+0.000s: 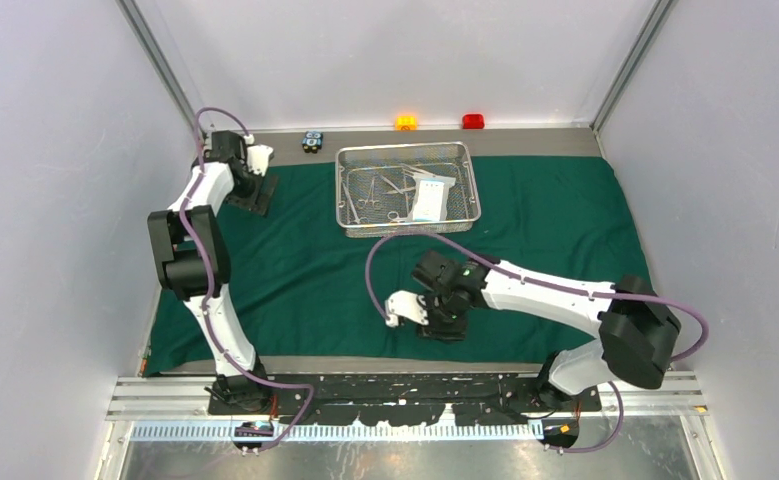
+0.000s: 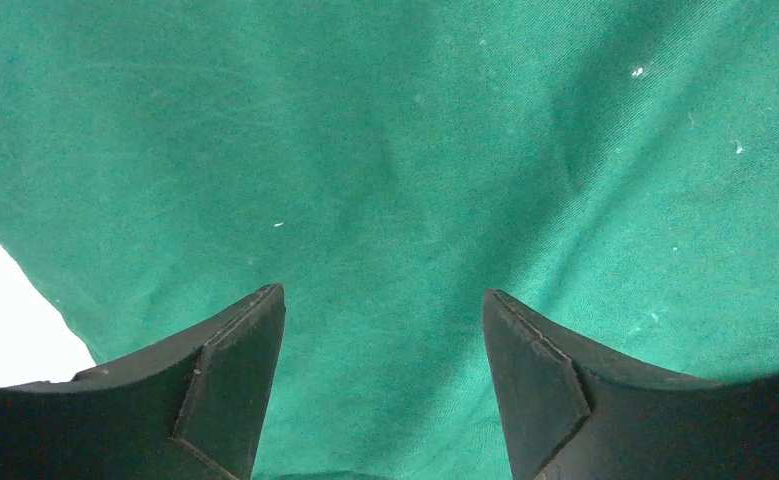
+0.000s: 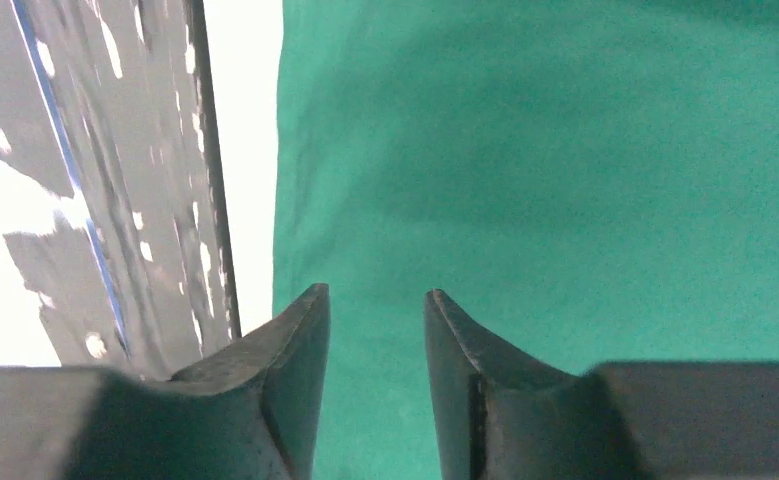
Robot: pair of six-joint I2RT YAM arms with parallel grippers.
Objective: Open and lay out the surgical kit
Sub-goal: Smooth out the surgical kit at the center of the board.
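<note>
From above, the green cloth [image 1: 295, 270] is seen spread flat, with the left claw [image 1: 253, 192] placed at its far left corner and the right claw [image 1: 443, 328] at its near edge. The wire-mesh tray [image 1: 342, 190] is found on the cloth, beyond the right claw and to the right of the left claw. The steel instruments [image 1: 370, 195] and the white-blue packet [image 1: 427, 198] are laid inside it. In the left wrist view, the left claw [image 2: 383, 293] is shown wide open with nothing gripped, and only cloth is seen beneath it. In the right wrist view, the right claw [image 3: 377, 293] is shown partly open and empty, with the cloth's edge just to its left.
</note>
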